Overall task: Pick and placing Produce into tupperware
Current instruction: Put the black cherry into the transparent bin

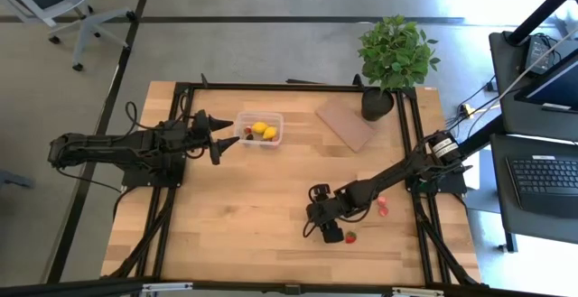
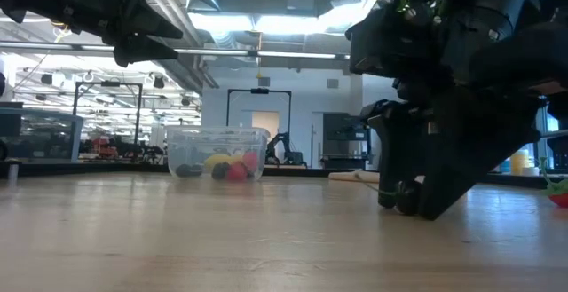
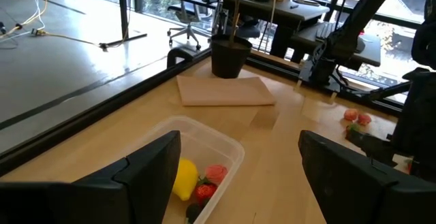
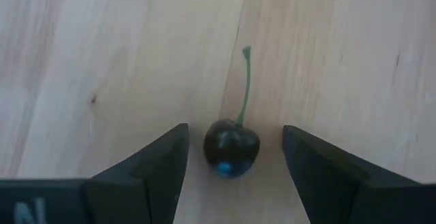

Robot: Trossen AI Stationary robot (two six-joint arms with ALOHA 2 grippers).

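Observation:
The clear tupperware point(image 1: 260, 131) stands on the table toward the far left and holds yellow lemon-like pieces point(image 3: 184, 177) and red strawberry-like ones point(image 3: 210, 181). My left gripper point(image 1: 226, 136) hovers open just left of it, above the table point(image 3: 240, 142). My right gripper point(image 1: 321, 227) points down at the table near the near edge, open point(image 4: 235, 130). A dark cherry with a green stem point(image 4: 231, 147) lies on the wood between its fingers, untouched. A strawberry point(image 1: 349, 236) and another red piece point(image 1: 383, 206) lie close by on the table.
A flat brown board point(image 1: 347, 122) lies at the far right, beside a leafy potted plant point(image 1: 394, 58). A black frame rail point(image 1: 298, 87) runs along the table's edges. Bare wood point(image 1: 253, 207) stretches between the two arms.

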